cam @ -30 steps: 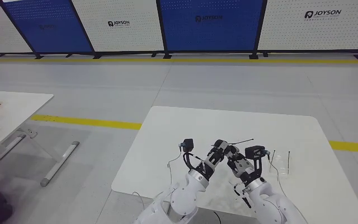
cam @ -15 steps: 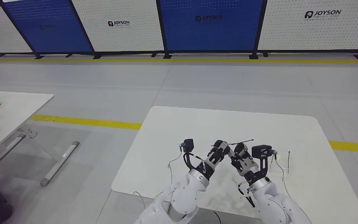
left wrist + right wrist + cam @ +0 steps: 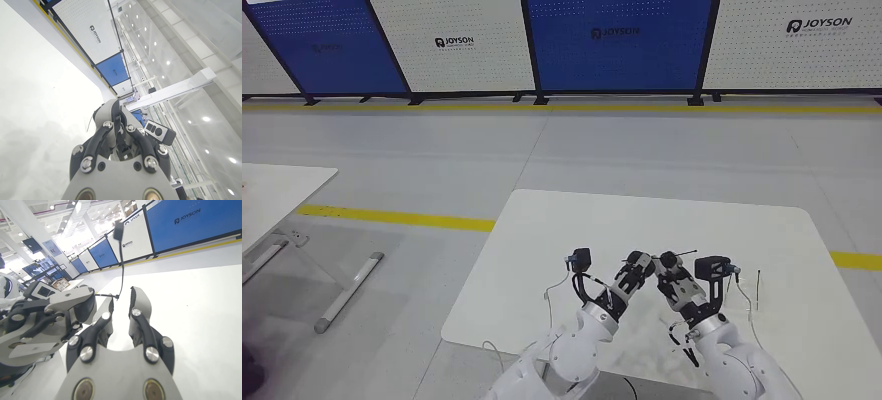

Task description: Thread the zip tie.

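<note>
Two grippers meet high over the near part of the white table [image 3: 572,230]. We see the left gripper [image 3: 92,296] pinched tight on the black zip tie [image 3: 122,273], whose strap sticks out sideways and then bends upward just in front of the right gripper [image 3: 122,297] — its fingers stand apart, holding nothing. From above, we make out the tie as a thin dark line just past both grippers.
</note>
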Controlling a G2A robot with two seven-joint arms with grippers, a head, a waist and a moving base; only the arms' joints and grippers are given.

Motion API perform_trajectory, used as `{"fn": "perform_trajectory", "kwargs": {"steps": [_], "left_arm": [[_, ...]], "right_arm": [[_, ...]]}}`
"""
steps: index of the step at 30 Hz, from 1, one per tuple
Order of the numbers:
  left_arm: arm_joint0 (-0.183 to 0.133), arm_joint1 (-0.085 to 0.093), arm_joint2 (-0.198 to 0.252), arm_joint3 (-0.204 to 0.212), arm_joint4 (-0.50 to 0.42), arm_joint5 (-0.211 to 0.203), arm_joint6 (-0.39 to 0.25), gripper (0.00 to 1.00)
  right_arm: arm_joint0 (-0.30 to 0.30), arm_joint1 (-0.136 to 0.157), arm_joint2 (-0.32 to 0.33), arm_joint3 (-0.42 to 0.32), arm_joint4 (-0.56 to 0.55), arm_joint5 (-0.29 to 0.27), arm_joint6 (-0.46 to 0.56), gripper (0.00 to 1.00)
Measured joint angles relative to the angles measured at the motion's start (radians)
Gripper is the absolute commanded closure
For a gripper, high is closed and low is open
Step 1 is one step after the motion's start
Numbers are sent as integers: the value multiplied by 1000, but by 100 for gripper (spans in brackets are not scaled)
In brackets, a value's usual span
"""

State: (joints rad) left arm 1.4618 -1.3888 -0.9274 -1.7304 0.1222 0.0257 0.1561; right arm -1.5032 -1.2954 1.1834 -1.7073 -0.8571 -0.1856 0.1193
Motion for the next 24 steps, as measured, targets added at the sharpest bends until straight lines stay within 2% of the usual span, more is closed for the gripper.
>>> {"fn": "perform_trajectory", "kwargs": {"steps": [12,24], "left_arm": [[-5,-2,-6,3,-5,0,-1,100],[3,-1,-17,-33,9,-27,-8,100]], "right_arm": [[4,0,-5,5,-2,-2,-2,100],[18,-1,-30,25,-20,-3,34,100]]}}
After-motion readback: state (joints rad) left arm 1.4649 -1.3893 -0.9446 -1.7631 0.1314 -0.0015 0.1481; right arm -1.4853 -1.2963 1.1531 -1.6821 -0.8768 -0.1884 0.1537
